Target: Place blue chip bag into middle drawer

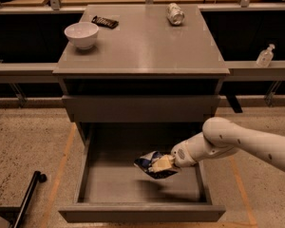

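On the cabinet top (142,51) I counted one white bowl (81,33) at ten o'clock, one black bar (105,22) at eleven and one silver can (175,13) at one. One clear bottle (265,56) stood off at three o'clock. Two drawer fronts showed: the upper drawer (140,108) was shut and the middle drawer (137,213) was pulled open. My claw (160,164) pinched the one blue chip bag (145,161), which stuck out at its nine o'clock, over the open drawer's right half.

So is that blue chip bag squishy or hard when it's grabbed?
Probably squishy: the blue chip bag looks crumpled where the tool, over the open middle drawer, pinches it. Likely light too, since that one pinch holds it up.
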Controlling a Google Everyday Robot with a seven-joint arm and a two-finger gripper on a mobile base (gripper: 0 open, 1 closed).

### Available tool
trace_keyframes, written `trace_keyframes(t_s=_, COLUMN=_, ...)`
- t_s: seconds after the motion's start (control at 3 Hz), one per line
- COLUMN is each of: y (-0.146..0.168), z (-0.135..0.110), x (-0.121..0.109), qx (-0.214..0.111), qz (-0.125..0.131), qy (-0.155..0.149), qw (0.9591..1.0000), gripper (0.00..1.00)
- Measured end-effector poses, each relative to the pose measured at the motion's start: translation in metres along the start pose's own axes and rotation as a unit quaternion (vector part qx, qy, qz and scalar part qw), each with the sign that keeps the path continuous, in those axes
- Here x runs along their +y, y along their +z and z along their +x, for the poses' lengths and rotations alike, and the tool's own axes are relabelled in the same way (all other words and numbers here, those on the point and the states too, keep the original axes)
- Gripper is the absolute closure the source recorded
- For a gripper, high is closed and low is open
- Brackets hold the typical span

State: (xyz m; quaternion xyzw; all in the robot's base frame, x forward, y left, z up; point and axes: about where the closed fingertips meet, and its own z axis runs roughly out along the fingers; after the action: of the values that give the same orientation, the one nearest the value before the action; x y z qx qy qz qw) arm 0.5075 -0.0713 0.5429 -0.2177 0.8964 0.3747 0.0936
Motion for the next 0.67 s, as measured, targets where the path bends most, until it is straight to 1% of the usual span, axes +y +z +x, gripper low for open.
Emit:
trace_keyframes(t_s=0.33, y=0.029, z=0.021, x=-0.025, qx=0.021, qz=-0.010, qy=0.042, qw=0.9989, gripper=0.60)
trace_keyframes(t_s=0.67, y=0.039, z=0.039, x=-0.039, qx=0.029, qz=-0.008, qy=0.075, qw=0.9967, gripper=0.35)
